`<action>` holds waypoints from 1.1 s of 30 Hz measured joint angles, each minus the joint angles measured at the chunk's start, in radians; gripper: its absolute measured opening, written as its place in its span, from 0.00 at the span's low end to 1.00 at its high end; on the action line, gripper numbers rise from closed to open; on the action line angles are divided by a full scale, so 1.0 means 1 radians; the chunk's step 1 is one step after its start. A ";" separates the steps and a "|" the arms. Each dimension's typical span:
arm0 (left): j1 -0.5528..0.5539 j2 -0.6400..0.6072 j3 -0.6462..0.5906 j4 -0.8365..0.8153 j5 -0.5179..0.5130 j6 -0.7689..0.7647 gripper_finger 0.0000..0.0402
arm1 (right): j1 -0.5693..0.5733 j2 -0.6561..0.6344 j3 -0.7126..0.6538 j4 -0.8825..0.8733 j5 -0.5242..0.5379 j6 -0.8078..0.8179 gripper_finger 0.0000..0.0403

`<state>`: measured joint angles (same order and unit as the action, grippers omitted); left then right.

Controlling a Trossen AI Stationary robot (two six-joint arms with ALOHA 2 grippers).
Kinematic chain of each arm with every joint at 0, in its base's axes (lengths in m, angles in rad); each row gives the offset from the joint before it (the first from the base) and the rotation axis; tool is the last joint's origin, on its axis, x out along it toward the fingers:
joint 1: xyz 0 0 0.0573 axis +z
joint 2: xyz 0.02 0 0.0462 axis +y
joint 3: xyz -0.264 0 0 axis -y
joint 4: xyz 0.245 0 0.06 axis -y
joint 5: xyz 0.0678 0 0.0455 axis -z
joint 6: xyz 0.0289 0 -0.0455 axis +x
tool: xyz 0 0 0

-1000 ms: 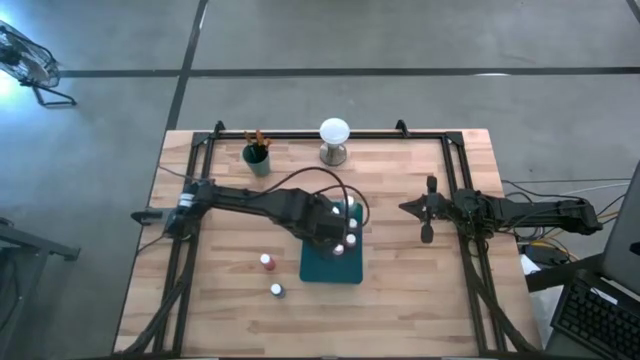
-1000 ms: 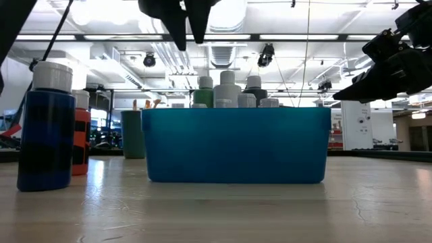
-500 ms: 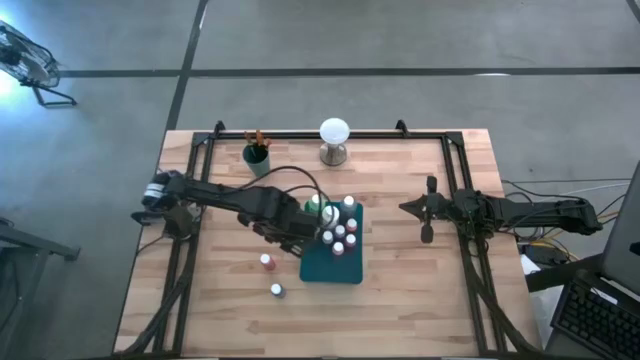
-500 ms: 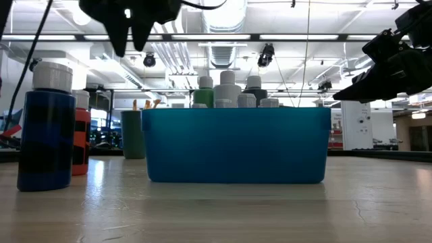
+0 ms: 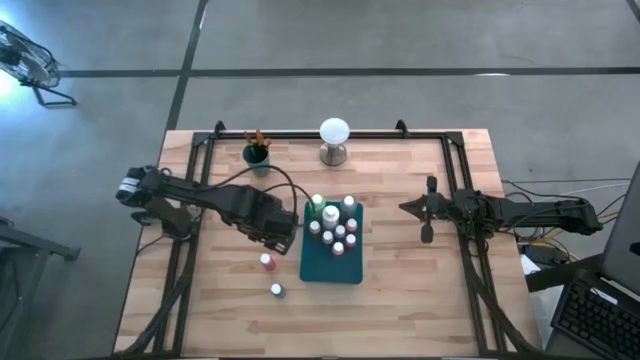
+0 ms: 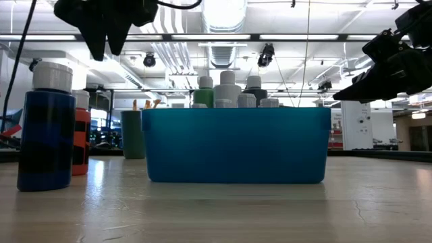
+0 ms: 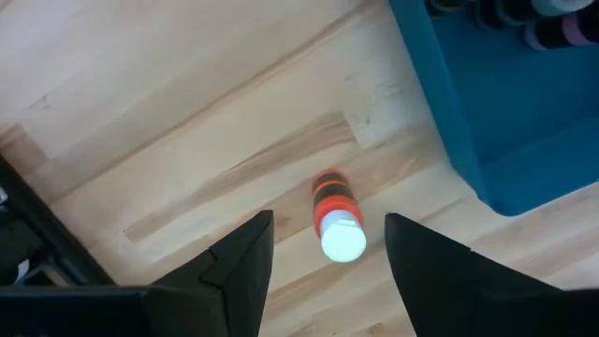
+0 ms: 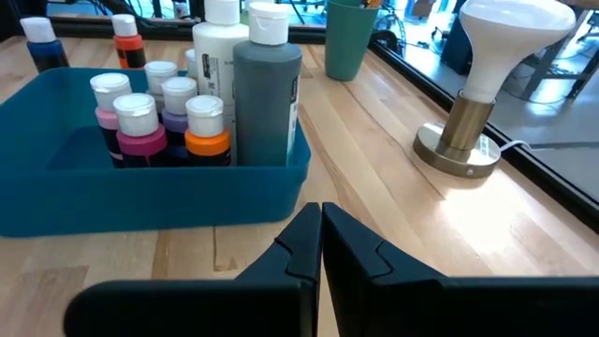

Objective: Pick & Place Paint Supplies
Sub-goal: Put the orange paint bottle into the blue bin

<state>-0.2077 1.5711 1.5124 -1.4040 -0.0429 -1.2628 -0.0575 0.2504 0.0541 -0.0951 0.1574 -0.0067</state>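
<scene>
The left gripper (image 5: 283, 228) hangs above the desk just beside the teal bin's (image 5: 313, 268) left wall, fingers (image 7: 239, 267) spread wide and holding nothing. Its wrist view looks straight down between those fingers at the red bottle (image 7: 333, 217), which stands upright on bare wood. That line-up suggests the arm is setting itself over this bottle to take it next, with enough gap to drop around the white cap.

The red bottle (image 5: 266, 262) sits left of the bin towards the desk's front edge, and a blue bottle (image 5: 276, 290) stands a little nearer that edge. These two look like the only paints outside the bin. Inside it, white-capped bottles (image 5: 337, 229) are packed against the far wall, tall green and grey ones at the back, leaving the near half free for the rest. A green cup (image 5: 257, 158) of brushes (image 5: 256, 138) stands near the desk's far edge, to the left of a white ball lamp (image 5: 334, 140) on a metal base.

The right gripper (image 5: 428, 210) waits well apart, over the right side of the desk, fingers pressed together and empty.

The desk (image 5: 410, 290) is pale butcher-block wood with a dark metal frame along its edges, on a grey concrete floor. The low view shows a workshop with bright ceiling strip lights
</scene>
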 joint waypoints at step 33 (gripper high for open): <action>-0.091 -0.003 -0.029 0.011 -0.068 0.520 0.52 | 0.000 0.000 0.000 0.000 0.000 0.000 0.02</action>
<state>-0.2985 1.5677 1.4837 -1.3935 -0.1111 -0.7427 -0.0574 0.2504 0.0540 -0.0952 0.1574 -0.0067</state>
